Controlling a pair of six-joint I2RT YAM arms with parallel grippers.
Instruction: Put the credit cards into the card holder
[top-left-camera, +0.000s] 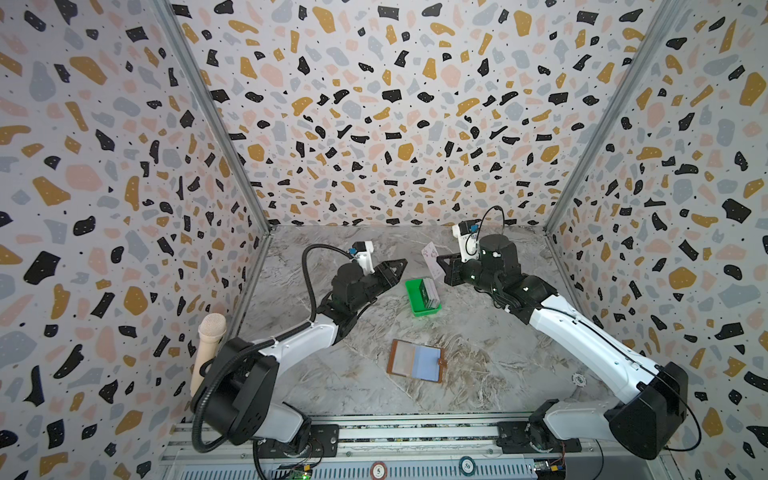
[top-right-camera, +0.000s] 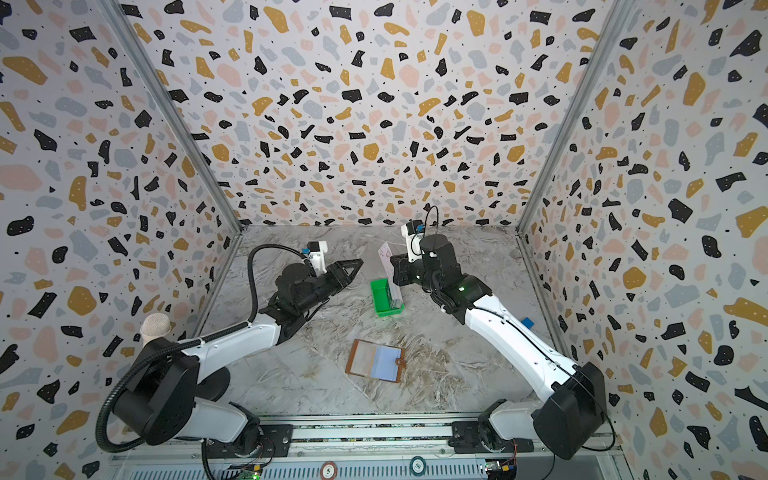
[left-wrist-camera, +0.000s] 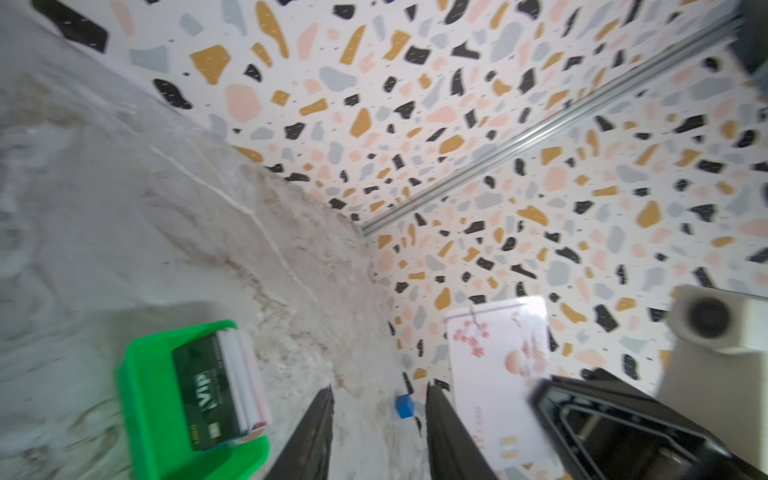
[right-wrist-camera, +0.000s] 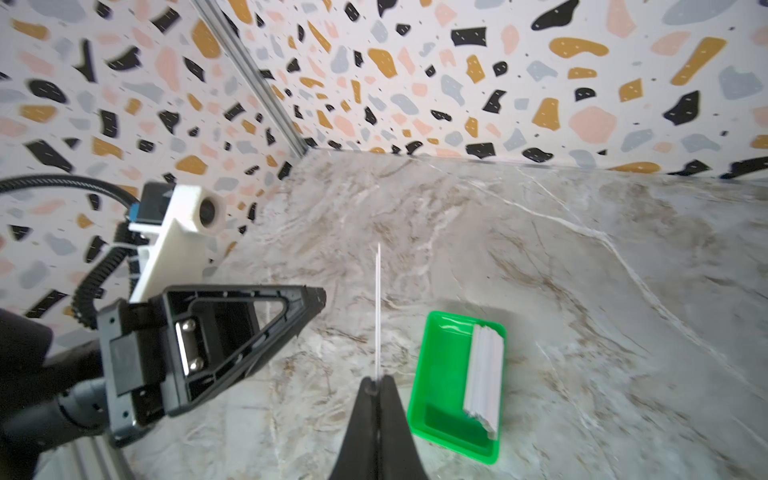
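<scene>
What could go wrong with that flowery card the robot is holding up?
The right gripper pinches the white card only at one edge, so it might slip or twist and drop. The card holder lies open, with nothing holding it, so it may slide when the card pushes into a sleeve. The open left gripper is close and could bump the card.

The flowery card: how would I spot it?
On the marble table, find the green tray. Just beyond it, the right gripper holds the flowery card up in the air. It is white with pink blossoms and alone; the other cards stand packed in the tray.
</scene>
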